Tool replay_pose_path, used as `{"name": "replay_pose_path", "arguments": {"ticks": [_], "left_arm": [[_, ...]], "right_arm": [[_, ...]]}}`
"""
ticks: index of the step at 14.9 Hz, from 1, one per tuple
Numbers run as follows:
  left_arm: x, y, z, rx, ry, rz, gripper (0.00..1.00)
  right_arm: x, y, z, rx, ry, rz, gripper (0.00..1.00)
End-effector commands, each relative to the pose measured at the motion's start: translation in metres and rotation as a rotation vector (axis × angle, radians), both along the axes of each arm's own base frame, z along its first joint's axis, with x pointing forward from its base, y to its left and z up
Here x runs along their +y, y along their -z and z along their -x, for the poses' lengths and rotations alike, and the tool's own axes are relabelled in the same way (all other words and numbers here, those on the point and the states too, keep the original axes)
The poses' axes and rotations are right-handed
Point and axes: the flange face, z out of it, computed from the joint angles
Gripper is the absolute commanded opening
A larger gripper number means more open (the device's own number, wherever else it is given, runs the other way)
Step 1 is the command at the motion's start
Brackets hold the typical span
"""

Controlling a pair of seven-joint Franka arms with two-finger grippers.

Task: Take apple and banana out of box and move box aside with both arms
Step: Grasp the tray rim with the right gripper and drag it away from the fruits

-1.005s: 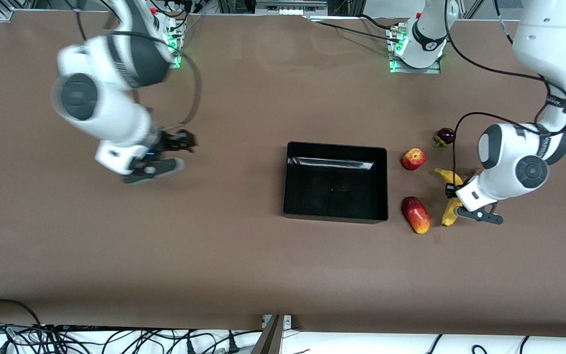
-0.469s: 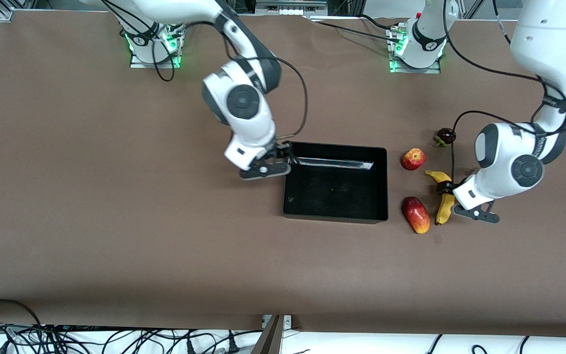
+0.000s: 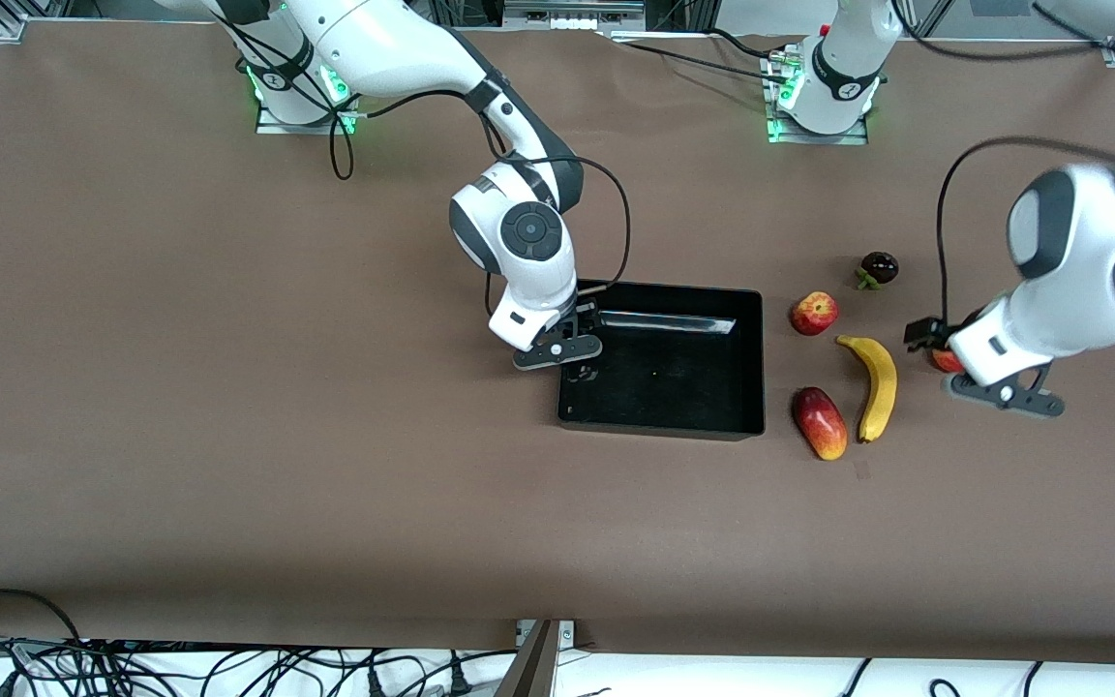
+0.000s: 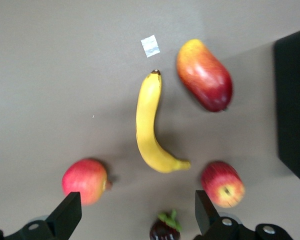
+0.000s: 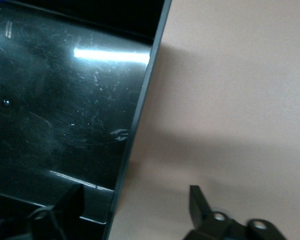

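The black box (image 3: pixel 664 427) lies mid-table. My right gripper (image 3: pixel 579 325) is open at the box's corner toward the right arm's end. In the right wrist view it (image 5: pixel 135 205) straddles the box's wall (image 5: pixel 140 115), one finger inside and one outside. The banana (image 3: pixel 875 384) and the apple (image 3: pixel 814 313) lie on the table beside the box, toward the left arm's end. My left gripper (image 3: pixel 935 341) is open and empty, up in the air above the fruits. Its wrist view shows its open fingers (image 4: pixel 135 215), the banana (image 4: pixel 151 125) and the apple (image 4: pixel 222 184).
An elongated red-yellow fruit (image 3: pixel 820 423) lies beside the banana, nearer the front camera than the apple. A larger round red fruit (image 3: pixel 945 361) shows partly under the left gripper. A small dark fruit (image 3: pixel 878 267) with green leaves lies toward the robots' bases.
My right arm swung from its end of the table to the box's corner. My left gripper let go of the banana and rose away toward the left arm's end; the banana shifted a little.
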Motion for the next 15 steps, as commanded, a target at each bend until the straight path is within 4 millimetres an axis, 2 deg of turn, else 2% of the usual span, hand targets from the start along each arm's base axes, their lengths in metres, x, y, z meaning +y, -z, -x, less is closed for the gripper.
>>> {"name": "replay_pose_path", "arguments": {"ticks": [1,2,4,5,7,10,11,12,13,15], "left_arm": [[-0.003,-0.066,0.030,-0.023,-0.051,0.055,1.00],[-0.007,-0.087,0.042,-0.014,-0.062,0.078,1.00],[-0.021,-0.126,0.069,0.022,-0.045,0.070,1.00],[-0.024,-0.152,0.073,0.024,-0.037,0.068,1.00],[-0.024,-0.180,0.073,0.020,-0.039,0.068,1.00],[-0.022,-0.163,0.039,0.031,-0.046,0.065,1.00],[-0.019,-0.158,0.033,0.029,-0.058,0.066,1.00],[-0.014,-0.161,0.028,-0.026,-0.072,0.071,1.00],[-0.012,-0.168,0.027,-0.093,-0.073,0.072,1.00],[-0.010,-0.164,0.031,-0.112,-0.078,0.076,1.00]], "right_arm": [[0.003,-0.002,-0.003,-0.017,0.014,0.004,0.12],[0.002,0.000,-0.004,-0.015,0.014,0.006,0.04],[0.001,0.006,-0.004,-0.010,-0.004,0.014,0.00],[0.000,0.004,-0.005,-0.012,0.001,0.017,0.00],[-0.004,-0.007,-0.010,-0.013,0.017,0.007,0.00],[-0.032,-0.035,-0.032,-0.002,0.051,0.013,0.00],[-0.049,-0.052,-0.043,0.001,0.067,0.018,0.00],[-0.073,-0.073,-0.060,-0.001,0.061,0.013,0.00],[-0.104,-0.093,-0.078,0.000,0.046,0.008,0.00],[-0.185,-0.121,-0.115,0.027,0.040,0.020,0.00]]}}
